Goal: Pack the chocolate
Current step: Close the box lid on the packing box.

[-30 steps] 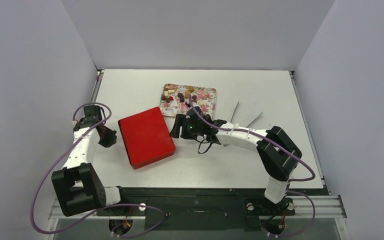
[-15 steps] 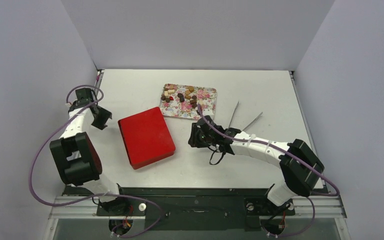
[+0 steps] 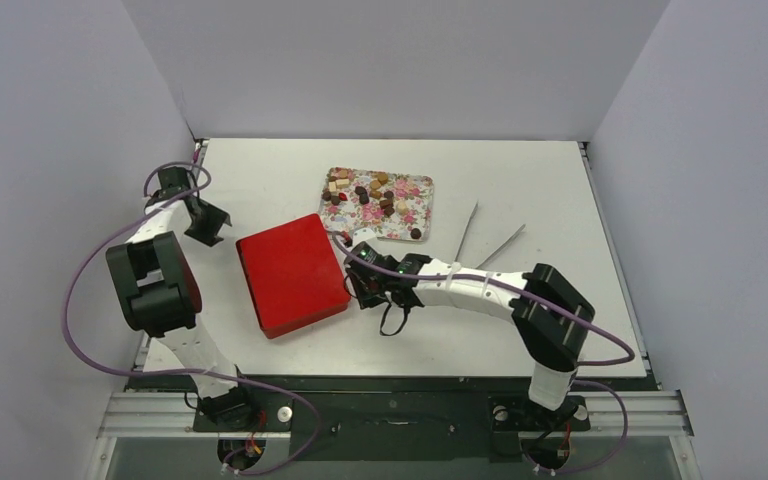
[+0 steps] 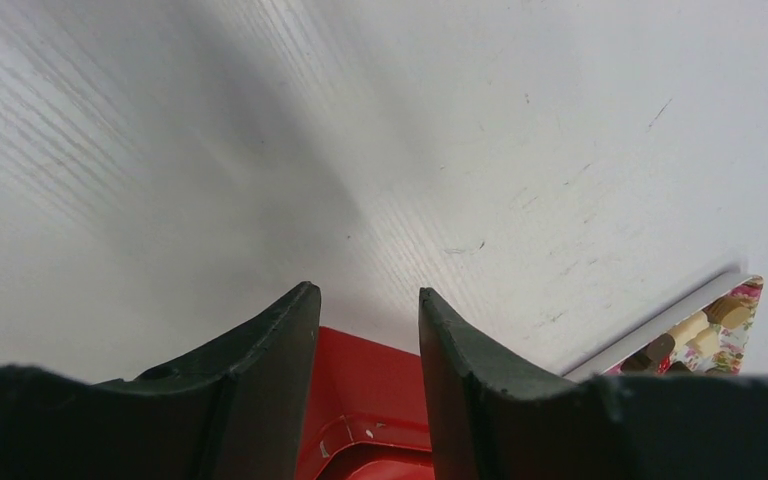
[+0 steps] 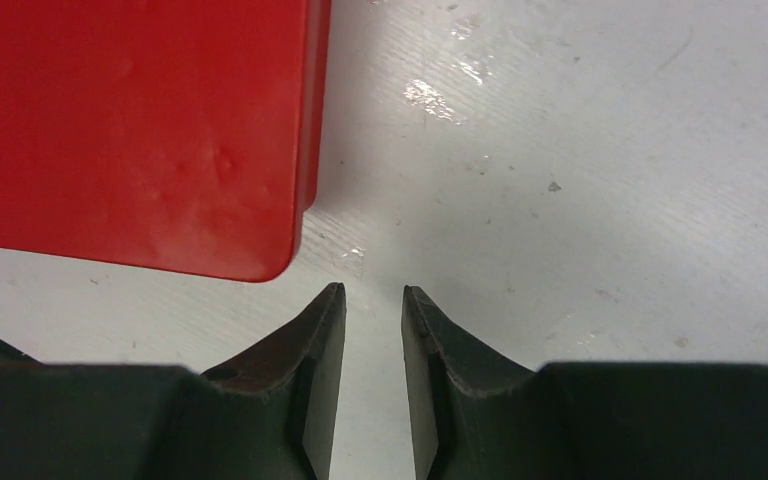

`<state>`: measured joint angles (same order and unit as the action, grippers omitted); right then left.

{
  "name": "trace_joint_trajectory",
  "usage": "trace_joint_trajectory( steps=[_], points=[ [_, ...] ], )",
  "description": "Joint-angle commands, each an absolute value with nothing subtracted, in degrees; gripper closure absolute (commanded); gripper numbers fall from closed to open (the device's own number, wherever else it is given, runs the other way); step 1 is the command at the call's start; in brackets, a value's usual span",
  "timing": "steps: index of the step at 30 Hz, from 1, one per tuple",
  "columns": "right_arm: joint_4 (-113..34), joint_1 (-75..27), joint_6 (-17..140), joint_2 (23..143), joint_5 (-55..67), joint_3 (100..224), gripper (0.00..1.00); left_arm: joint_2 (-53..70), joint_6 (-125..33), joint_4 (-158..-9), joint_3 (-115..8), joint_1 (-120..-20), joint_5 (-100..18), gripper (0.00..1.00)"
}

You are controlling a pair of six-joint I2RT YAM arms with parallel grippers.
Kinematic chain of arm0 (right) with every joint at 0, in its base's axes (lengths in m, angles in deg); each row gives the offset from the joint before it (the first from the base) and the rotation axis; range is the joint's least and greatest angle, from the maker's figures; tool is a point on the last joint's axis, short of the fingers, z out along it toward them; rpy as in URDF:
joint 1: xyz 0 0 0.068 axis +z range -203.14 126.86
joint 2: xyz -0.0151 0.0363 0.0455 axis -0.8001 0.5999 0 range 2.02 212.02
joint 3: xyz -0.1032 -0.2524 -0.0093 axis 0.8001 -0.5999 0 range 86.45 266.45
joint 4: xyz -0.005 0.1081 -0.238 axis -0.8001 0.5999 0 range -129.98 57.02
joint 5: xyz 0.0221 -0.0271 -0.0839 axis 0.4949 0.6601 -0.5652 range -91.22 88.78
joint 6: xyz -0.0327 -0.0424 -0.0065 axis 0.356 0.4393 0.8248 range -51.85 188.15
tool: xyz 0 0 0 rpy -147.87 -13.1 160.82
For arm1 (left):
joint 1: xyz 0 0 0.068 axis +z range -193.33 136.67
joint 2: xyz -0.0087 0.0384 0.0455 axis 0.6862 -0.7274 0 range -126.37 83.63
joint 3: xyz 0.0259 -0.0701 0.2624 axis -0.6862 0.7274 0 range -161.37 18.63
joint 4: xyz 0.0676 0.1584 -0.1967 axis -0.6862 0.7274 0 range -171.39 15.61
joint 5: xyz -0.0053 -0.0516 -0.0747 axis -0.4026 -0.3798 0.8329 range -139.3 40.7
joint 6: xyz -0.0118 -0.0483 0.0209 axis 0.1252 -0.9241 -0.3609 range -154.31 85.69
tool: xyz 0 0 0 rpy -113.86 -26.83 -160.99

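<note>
The left gripper hangs over the far left part of the white worktop, near the left wall. In the left wrist view its gripper has the jaws parted with nothing between them, only bare worktop below and a corner of the red box beyond.

The red box lies flat, lid shut, left of centre and turned at a slight angle.

Just beside its right edge is the right gripper, low over the worktop. From the right wrist, that gripper shows its jaws a narrow gap apart, holding nothing, with a rounded corner of the red box just beside the left finger and not touching it.

Further back and to the right sits the flower-printed tray. The chocolate lies loose on it, crowded toward its left half. Right of the tray, two thin grey sticks lie on the worktop, fanned apart.
</note>
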<state>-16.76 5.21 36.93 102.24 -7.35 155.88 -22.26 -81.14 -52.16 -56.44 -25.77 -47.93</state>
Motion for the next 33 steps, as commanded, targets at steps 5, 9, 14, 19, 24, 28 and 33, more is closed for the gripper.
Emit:
trace_joint_trajectory(
  steps=[5, 9, 14, 19, 24, 28, 33],
  points=[
    [-12.3, 8.7, 43.7, 108.0, -9.4, 164.0, 0.74, -25.9, -82.8, -55.1, -59.8, -26.9, -46.3, 0.64],
    [-11.6, 9.5, 45.7, 109.6, -9.3, 166.1, 0.73, -27.1, -83.0, -55.1, -60.4, -27.3, -46.2, 0.67],
    [-12.4, 9.6, 47.9, 111.6, -8.9, 167.8, 0.73, -28.6, -83.0, -54.7, -61.1, -27.6, -45.7, 0.69],
    [-13.1, 9.6, 49.5, 113.8, -8.5, 169.4, 0.73, -29.8, -82.7, -54.3, -61.7, -27.6, -45.1, 0.7],
    [-13.0, 9.6, 49.5, 114.5, -8.1, 170.7, 0.73, -30.3, -82.6, -54.3, -61.6, -27.7, -44.4, 0.73],
    [-12.9, 9.7, 49.6, 115.0, -7.8, 171.4, 0.73, -30.4, -82.5, -54.6, -61.0, -27.9, -44.0, 0.75],
    [-12.7, 9.9, 49.6, 115.0, -7.6, 171.9, 0.73, -30.2, -82.8, -55.1, -60.4, -28.3, -43.5, 0.8]
  ],
)
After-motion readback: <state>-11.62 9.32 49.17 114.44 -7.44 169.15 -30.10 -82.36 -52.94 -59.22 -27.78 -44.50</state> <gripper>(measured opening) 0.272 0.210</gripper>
